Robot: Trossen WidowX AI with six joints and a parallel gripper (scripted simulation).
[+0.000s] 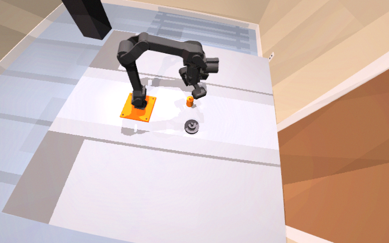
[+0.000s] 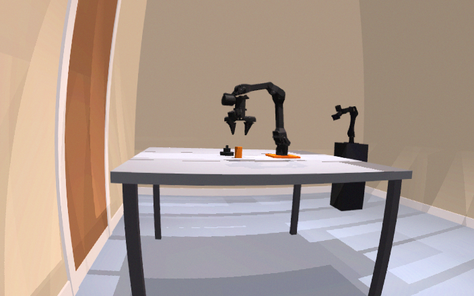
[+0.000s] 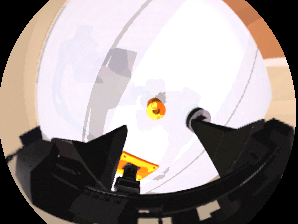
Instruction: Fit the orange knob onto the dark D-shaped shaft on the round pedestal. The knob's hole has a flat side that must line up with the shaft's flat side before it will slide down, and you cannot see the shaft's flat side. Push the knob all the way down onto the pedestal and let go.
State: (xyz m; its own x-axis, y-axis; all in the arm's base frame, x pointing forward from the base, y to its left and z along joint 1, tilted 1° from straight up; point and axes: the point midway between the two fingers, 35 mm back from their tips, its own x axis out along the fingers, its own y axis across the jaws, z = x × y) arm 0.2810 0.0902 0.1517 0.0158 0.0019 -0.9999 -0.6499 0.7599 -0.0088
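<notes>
The orange knob stands upright on the table, apart from the pedestal, its hole facing up. The round dark pedestal stands beside it, with the bare shaft pointing up. In the wrist view one finger partly covers the pedestal, and the shaft cannot be made out. My gripper is open and empty, pointing down well above the knob. The shaft's flat side cannot be seen.
The arm's base stands on an orange plate on the white table. A black stand with another small arm is beyond the table.
</notes>
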